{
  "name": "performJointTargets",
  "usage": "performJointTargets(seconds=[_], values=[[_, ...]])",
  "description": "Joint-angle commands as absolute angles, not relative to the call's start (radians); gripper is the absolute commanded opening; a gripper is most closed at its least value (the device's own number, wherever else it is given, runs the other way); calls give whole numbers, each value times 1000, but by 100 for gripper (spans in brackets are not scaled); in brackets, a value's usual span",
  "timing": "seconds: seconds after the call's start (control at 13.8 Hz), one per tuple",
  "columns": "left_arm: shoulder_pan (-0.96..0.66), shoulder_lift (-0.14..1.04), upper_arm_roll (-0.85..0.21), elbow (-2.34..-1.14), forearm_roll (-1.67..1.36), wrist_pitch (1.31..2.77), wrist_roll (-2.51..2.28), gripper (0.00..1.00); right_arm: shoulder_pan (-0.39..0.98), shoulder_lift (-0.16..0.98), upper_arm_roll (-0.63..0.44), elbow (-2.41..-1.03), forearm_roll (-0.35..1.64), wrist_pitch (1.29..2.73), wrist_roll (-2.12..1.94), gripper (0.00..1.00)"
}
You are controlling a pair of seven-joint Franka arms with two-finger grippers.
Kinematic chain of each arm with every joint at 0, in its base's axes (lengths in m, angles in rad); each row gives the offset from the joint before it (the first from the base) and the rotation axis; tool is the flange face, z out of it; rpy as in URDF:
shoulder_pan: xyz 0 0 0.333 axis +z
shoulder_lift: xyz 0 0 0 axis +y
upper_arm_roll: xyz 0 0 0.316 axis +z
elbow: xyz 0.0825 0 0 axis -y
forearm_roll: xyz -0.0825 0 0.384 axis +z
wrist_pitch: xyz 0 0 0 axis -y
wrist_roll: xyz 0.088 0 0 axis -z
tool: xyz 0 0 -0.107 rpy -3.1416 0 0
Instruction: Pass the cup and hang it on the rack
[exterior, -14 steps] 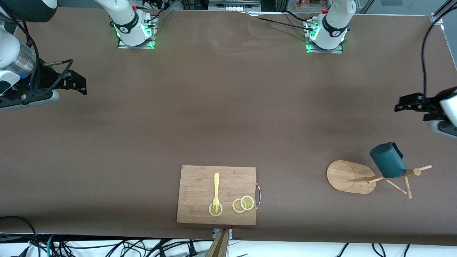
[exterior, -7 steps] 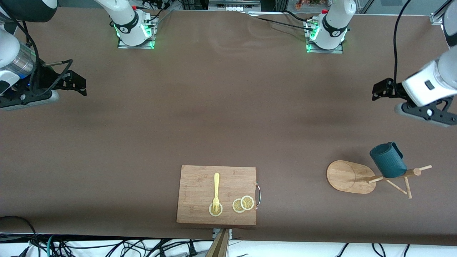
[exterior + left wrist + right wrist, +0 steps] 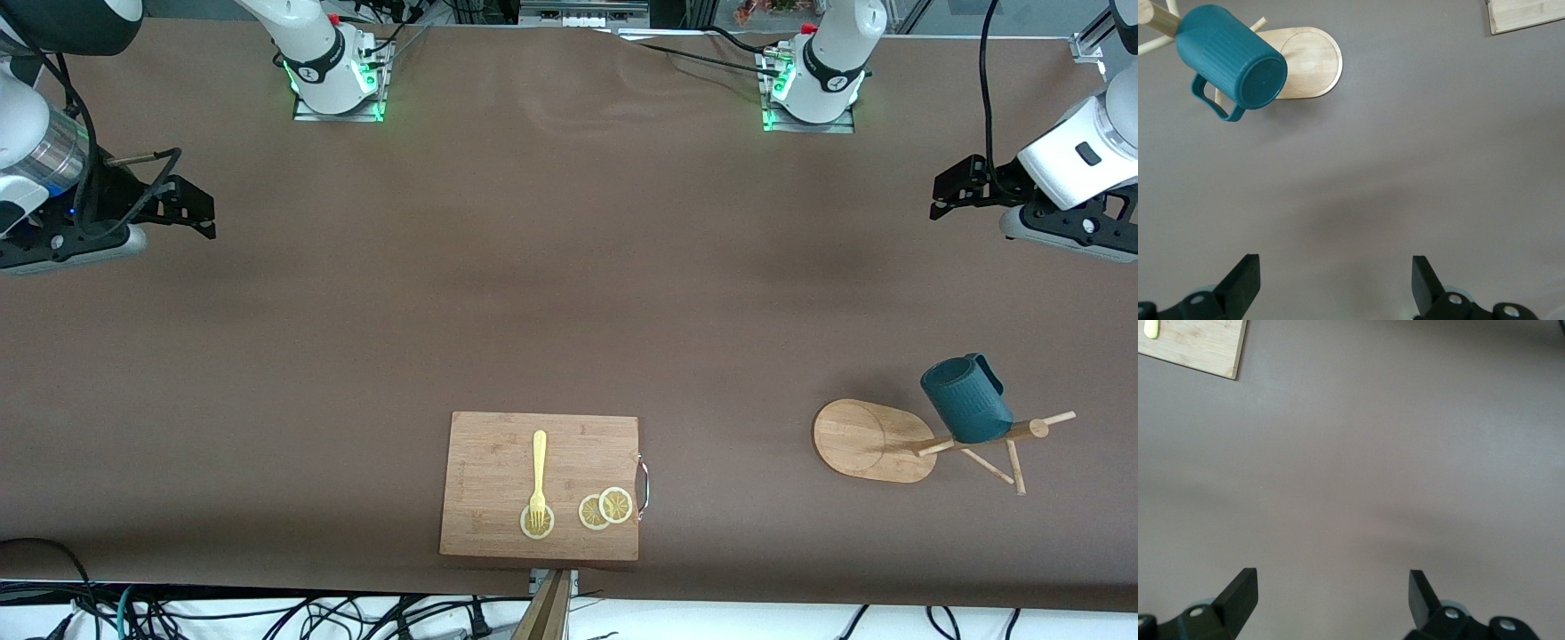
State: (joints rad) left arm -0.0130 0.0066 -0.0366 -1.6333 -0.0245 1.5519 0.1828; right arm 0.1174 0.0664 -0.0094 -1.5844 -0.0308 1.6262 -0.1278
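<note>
On the mug tree (image 3: 898,442) near the left arm's end hangs the teal mug (image 3: 965,399) — both grippers, left (image 3: 949,189) and right (image 3: 197,212), hover over bare table (image 3: 569,293), fingers spread, empty.

A robotics lab is showing itself here: two white arm bases (image 3: 333,67) are sitting bolted to metal plates with green lights glowing, on a table (image 3: 533,267) wearing a plain brown cloth. Loose black cables (image 3: 267,618) are trailing along the table edge nearest the front camera, and aluminium framing (image 3: 1093,40) is standing at a corner by the left arm's end
</note>
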Motion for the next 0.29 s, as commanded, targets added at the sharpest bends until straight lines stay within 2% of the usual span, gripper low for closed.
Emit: performJointTargets(seconds=[0.0, 0.22], values=[[-57, -18, -2, -1657, -8, 1571, 170, 100, 104, 63, 3, -1580, -34, 1618, -141, 100], [-55, -15, 6, -1657, -8, 1571, 160, 100, 104, 63, 3, -1578, -34, 1618, -140, 100]])
